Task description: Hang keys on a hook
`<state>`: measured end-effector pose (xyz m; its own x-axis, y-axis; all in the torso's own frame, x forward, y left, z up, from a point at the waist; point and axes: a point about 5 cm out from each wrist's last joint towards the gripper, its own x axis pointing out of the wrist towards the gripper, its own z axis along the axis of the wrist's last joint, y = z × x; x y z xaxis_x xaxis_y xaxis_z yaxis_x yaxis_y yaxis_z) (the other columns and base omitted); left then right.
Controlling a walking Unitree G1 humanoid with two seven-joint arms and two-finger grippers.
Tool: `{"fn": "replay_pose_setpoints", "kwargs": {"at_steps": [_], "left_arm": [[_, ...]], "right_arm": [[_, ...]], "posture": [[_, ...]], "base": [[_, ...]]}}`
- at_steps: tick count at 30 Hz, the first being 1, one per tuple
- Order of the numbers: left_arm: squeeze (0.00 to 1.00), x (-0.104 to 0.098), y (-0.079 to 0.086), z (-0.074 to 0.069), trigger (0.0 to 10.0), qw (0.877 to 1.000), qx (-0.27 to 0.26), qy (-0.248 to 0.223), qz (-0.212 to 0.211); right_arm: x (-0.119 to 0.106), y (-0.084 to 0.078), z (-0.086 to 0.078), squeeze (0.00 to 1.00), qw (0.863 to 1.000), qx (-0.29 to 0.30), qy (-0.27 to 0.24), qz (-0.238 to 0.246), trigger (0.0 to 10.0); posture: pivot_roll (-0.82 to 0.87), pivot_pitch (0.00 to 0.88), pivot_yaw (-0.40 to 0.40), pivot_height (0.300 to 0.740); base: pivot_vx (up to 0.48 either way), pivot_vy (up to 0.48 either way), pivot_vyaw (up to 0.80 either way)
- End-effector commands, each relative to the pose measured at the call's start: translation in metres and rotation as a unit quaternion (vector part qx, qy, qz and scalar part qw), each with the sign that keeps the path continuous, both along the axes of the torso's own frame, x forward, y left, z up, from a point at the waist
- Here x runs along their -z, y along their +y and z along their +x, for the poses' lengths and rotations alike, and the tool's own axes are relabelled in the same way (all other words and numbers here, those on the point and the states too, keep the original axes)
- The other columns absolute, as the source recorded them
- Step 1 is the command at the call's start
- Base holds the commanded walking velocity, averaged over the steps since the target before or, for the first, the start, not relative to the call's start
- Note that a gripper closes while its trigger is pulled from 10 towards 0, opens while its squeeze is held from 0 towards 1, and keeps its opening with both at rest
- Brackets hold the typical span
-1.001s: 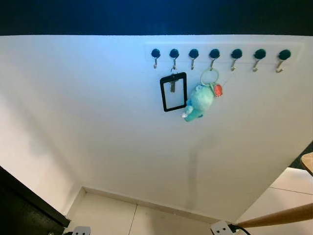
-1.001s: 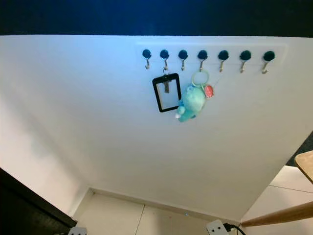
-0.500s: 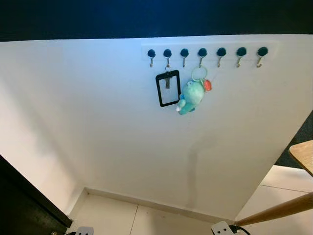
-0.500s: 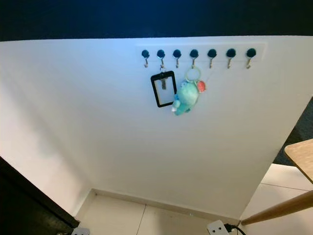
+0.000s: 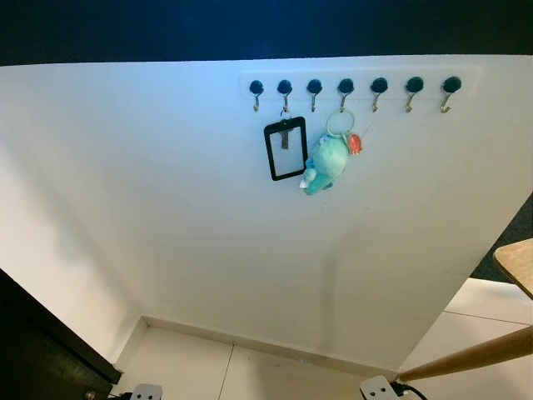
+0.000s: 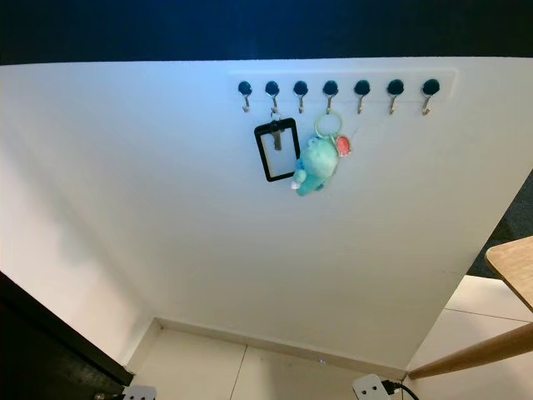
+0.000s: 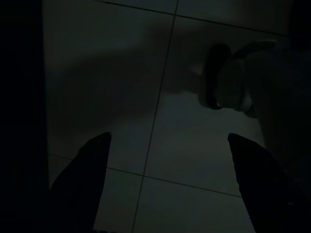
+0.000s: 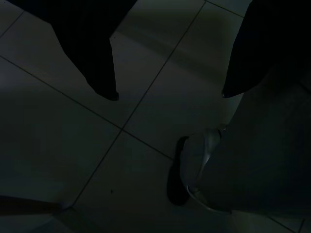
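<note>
On the fourth hook (image 5: 345, 87), keys (image 5: 326, 155) hang lengthwise down; both claws gape.

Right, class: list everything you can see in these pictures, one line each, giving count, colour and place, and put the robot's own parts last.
hooks: seven, dark knobs with metal hooks, in a row on a white rail high on the wall
card holder: one, black frame, hanging from the second hook from the left
plush keyring: one, teal with a pale green ring and a red tag, hanging from the fourth hook
wall: one, white
floor: pale tiles, below the wall
wooden leg: one, tan, lower right
robot arm parts: two, white, at lower left and lower right
left gripper: one, black, open, hanging over dark floor tiles
right gripper: one, black, open, hanging over dark floor tiles
</note>
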<state>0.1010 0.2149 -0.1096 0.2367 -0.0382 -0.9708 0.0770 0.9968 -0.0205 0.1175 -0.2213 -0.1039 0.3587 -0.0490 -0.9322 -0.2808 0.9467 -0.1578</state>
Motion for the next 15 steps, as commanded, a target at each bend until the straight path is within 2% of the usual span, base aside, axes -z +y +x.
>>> {"fn": "replay_pose_setpoints", "kwargs": {"at_steps": [1, 15], "left_arm": [[0.00, 0.0008, -0.0017, -0.0021, 10.0, 1.000, 0.008, 0.004, -0.001], [0.00, 0.0008, -0.0015, -0.0025, 10.0, 1.000, 0.013, 0.003, -0.002]], "right_arm": [[0.0015, 0.0077, 0.0000, 0.00, 1.000, -0.005, 0.004, 0.013, 10.0], [0.0025, 0.0093, -0.0026, 0.00, 1.000, -0.002, 0.007, 0.014, 10.0]], "posture": [[-0.08, 0.018, 0.074, 0.740], [-0.08, 0.023, 0.082, 0.740]], "base": [[-0.416, 0.000, 0.00], [-0.441, 0.000, 0.00]]}}
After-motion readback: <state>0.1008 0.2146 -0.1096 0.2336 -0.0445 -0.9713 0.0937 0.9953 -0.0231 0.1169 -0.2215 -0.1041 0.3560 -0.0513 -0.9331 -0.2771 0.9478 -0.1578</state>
